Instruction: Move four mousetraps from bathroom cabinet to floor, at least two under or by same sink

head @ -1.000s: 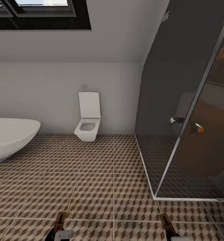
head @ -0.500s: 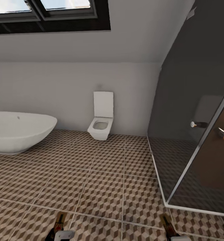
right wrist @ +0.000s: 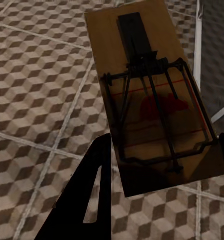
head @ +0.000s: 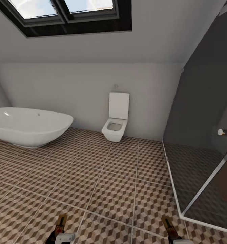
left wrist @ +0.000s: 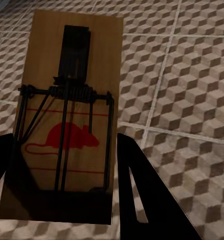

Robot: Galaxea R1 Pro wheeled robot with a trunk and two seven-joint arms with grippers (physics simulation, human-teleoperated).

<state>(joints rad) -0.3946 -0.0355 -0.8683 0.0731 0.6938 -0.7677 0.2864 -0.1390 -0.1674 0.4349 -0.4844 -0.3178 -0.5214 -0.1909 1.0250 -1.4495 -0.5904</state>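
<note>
Mousetraps (left wrist: 66,125) (right wrist: 152,95) — flat wooden boards

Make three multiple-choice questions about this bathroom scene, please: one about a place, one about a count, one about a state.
1. Where does the toilet stand?
A. between the bathtub and the glass shower
B. left of the bathtub
C. inside the shower

2. How many mousetraps are being carried?
A. none
B. one
C. two

3. What is the state of the toilet lid?
A. shut
B. raised
C. missing

Answers:
1 A, it sits at the wall between them.
2 C, the left hand grips the left mousetrap and the right hand grips the right mousetrap.
3 B, the lid stands upright over the open bowl.
</note>
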